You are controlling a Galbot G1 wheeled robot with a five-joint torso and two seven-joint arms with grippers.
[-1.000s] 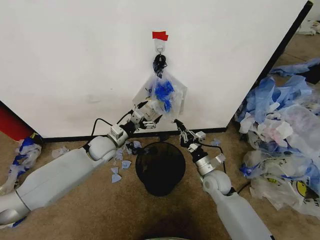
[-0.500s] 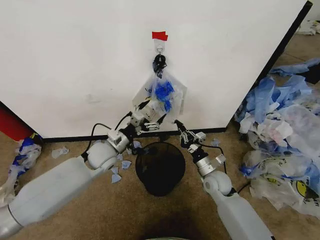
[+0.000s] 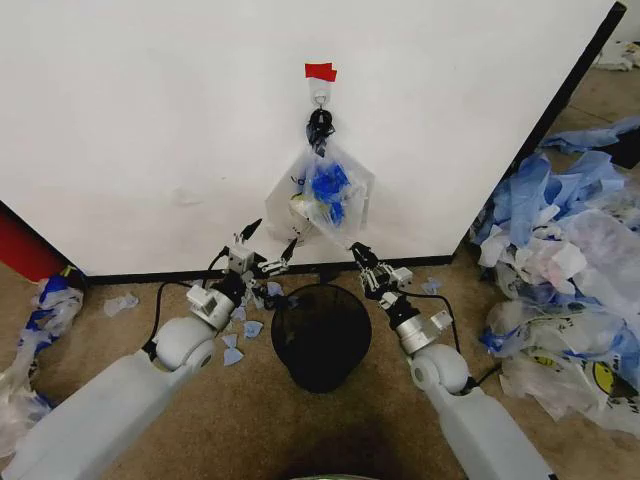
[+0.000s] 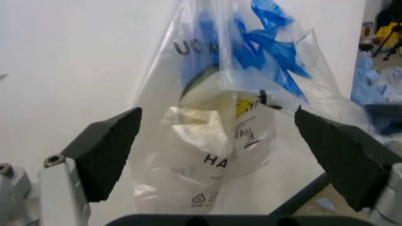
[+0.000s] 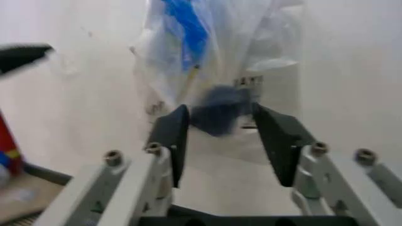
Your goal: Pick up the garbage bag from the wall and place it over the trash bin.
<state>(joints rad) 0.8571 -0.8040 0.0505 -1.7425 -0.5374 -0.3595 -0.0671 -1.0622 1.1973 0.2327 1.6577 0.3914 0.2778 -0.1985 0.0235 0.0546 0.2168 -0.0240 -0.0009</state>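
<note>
The garbage bag (image 3: 322, 195), thin translucent plastic with blue handles inside, hangs from a hook under red tape (image 3: 320, 72) on the white wall (image 3: 150, 120). The black mesh trash bin (image 3: 322, 335) stands on the floor straight below it. My left gripper (image 3: 268, 246) is open, low and to the left of the bag, clear of it. The left wrist view shows its wide-spread fingers (image 4: 103, 150) framing the bag (image 4: 220, 113) beyond. My right gripper (image 3: 358, 253) is open just under the bag's lower right corner. In the right wrist view the bag (image 5: 213, 61) hangs past the fingers (image 5: 172, 136).
A big heap of blue and white plastic bags (image 3: 570, 260) covers the floor on the right. Small blue scraps (image 3: 240, 335) lie left of the bin. A red object (image 3: 25, 250) and more crumpled plastic (image 3: 45, 305) sit at the far left.
My left gripper has pulled back from the bag, down and to the left, and now stands open. The right gripper has hardly moved.
</note>
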